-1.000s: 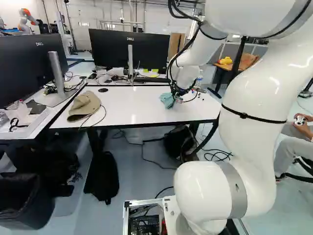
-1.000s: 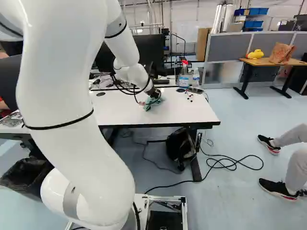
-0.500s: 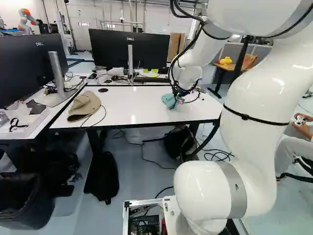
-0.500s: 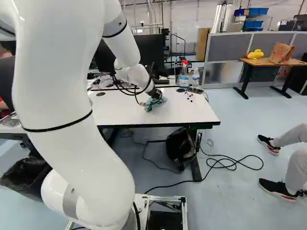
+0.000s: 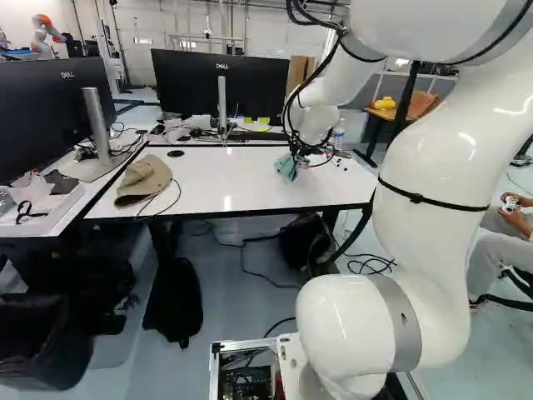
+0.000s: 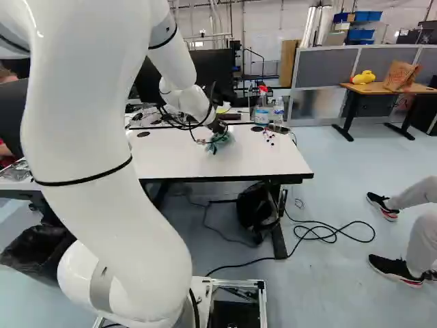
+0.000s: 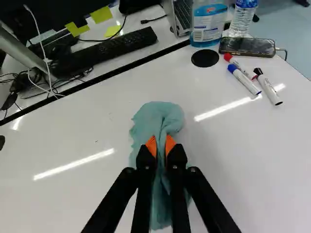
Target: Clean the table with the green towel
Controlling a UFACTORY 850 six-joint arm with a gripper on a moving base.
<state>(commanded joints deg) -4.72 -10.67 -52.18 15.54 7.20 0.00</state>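
From where I sit, I'm looking into a robotics lab with office desks: another robot (image 5: 40,36) in the background, large monitors (image 5: 187,83) and a keyboard (image 7: 109,51) beyond my white bench (image 5: 237,179), grey partitions (image 6: 319,68), blue bins (image 6: 369,16).

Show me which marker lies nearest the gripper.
The blue-capped marker: it lies between the red-capped marker and the black-capped marker, nearer the gripper than either.

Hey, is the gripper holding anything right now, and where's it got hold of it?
The gripper holds the green towel, pinched by a bunched fold near its middle.
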